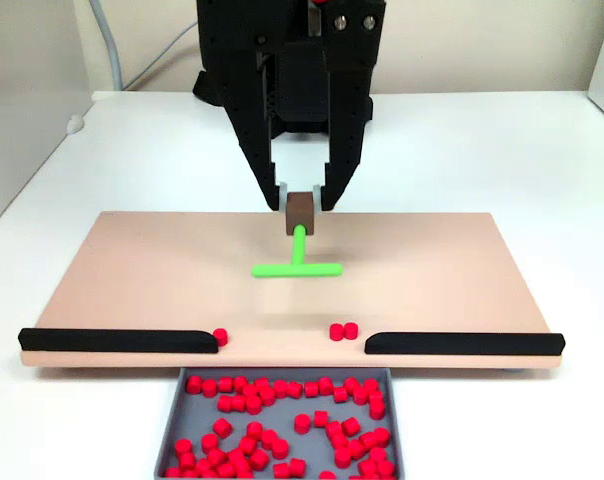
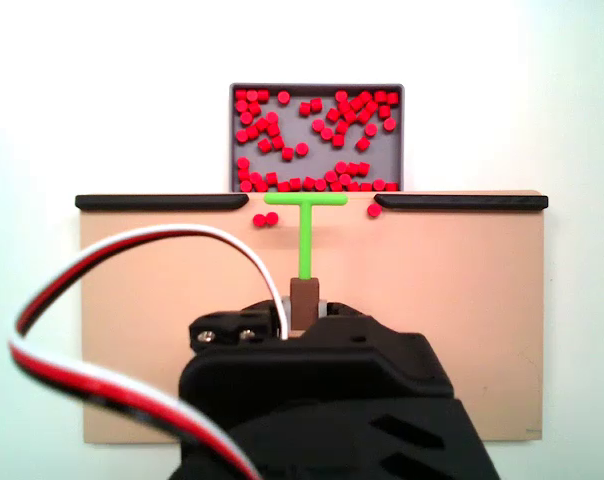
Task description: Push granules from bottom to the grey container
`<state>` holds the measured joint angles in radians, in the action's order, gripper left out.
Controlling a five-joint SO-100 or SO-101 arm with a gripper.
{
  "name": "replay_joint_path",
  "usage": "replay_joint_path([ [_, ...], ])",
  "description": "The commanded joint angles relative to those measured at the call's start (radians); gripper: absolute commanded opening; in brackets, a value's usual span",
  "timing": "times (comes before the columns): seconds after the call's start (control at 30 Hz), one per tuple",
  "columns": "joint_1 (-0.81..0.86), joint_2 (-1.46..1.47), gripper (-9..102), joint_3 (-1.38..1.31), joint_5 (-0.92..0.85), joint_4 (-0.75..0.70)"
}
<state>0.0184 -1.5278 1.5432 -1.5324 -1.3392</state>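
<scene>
Most of the tiny bright red cylindrical granules [image 1: 282, 425] already lie inside the shallow grey rectangular container [image 1: 174, 425], which sits on the white bench [image 1: 542, 160] butted against one long edge of the flat tan board [image 1: 132, 270], just beyond the gap between two black edge strips [image 1: 117, 340]. The strips appear to act as fences, so that anything swept along the board can leave only through that gap and drop into the container. Three granules are left on the board: in the fixed view facing the arm, one touches the inner end of the left strip [image 1: 220, 337] and a touching pair lies near the inner end of the right strip [image 1: 343, 331]. The black tool [image 1: 302, 207] is pressed together on the brown block handle [image 1: 301, 211] of a green T-shaped pusher [image 1: 297, 268], its stem pointing toward the container and its crossbar square to the gap, a grip that would let the bar sweep broadside. In the fixed view from behind the arm, the crossbar [image 2: 304, 200] seems to lie at the gap, between the strays and touching neither.
</scene>
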Motion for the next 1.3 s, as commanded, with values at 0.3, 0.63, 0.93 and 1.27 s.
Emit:
replay_joint_path([
  [0.3,0.017,-0.327,0,0.255,-0.057,-0.063],
  [0.63,0.044,-0.479,0,0.387,-0.044,-0.098],
  [0.93,0.061,-0.495,0,0.387,-0.038,-0.097],
  [1.27,0.055,-0.474,0,0.387,-0.029,-0.097],
])
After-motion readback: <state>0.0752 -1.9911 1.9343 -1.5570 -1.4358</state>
